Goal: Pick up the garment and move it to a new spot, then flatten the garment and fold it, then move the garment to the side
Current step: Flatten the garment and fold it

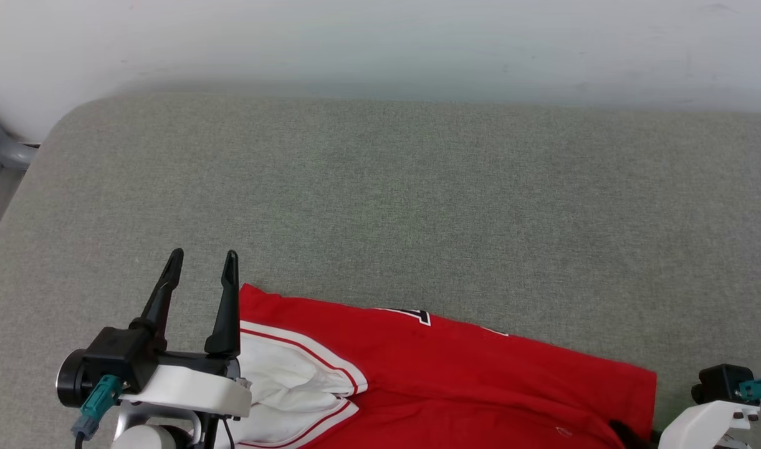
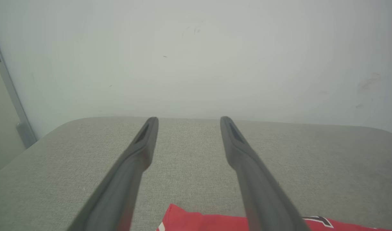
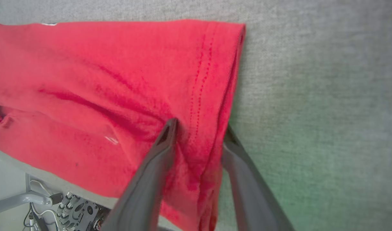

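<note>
Left gripper (image 1: 204,254) open and empty, over the table (image 1: 380,187) by the far-left corner of the garment (image 1: 455,374). Garment lies along the near table edge, white sleeve at left. Right gripper (image 3: 199,126): fingers apart, straddling the garment's right hem.

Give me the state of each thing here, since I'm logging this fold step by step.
garment: lying rumpled on the grey surface, one white sleeve showing.
left gripper: open, holding nothing, by the garment's corner.
right gripper: straddling the garment's hem; grip unclear.
</note>
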Robot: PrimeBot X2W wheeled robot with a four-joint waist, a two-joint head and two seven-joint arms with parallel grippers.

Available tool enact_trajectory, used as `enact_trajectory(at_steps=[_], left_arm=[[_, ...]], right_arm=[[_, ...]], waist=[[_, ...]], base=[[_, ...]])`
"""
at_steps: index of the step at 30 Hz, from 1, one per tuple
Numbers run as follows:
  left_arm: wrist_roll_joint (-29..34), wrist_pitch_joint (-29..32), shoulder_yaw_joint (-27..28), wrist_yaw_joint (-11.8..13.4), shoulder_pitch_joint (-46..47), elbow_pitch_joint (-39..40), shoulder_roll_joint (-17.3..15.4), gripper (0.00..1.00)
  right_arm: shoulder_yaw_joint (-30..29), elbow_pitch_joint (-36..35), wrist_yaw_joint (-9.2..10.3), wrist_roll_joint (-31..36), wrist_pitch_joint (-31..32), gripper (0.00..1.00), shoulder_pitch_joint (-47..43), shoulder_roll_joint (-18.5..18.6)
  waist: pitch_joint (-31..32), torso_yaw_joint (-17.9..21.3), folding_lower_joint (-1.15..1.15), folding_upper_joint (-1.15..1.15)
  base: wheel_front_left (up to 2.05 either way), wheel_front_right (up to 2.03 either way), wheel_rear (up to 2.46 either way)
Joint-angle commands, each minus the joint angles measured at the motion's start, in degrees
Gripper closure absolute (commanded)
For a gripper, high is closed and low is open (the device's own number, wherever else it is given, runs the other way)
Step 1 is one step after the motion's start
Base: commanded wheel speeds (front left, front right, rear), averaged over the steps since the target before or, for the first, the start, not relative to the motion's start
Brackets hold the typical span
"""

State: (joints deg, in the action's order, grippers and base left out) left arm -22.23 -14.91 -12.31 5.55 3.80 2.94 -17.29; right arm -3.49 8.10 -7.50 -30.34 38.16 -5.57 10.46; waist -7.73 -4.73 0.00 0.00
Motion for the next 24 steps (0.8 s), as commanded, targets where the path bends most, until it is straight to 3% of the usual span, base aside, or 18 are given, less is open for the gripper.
enact_trajectory(at_steps=[1, 13, 24], left_arm=[[0.57, -0.39, 0.34, -0.41, 0.46, -0.15, 0.39, 0.00], [2.77, -0.39, 1.60, -2.11, -0.43, -1.70, 2.58, 0.00], [4.22, -0.34, 2.69, -3.04, -0.31, -2.07, 4.09, 0.00]], right_arm=[[1.55, 1.93, 0.02, -0.67, 1.28, 1.00, -0.19, -1.17], [-2.05, -1.09, 0.07, 1.97, 3.40, 1.00, 1.35, -0.15], [-11.00, -4.12, 0.06, 5.37, 7.28, 1.00, 3.81, 0.40]], waist=[[-0.04, -0.04, 0.00, 0.00], [1.43, 0.35, 0.00, 0.00], [2.06, 2.19, 0.00, 0.00]], base=[[0.00, 0.00, 0.00], [0.00, 0.00, 0.00], [0.00, 0.00, 0.00]])
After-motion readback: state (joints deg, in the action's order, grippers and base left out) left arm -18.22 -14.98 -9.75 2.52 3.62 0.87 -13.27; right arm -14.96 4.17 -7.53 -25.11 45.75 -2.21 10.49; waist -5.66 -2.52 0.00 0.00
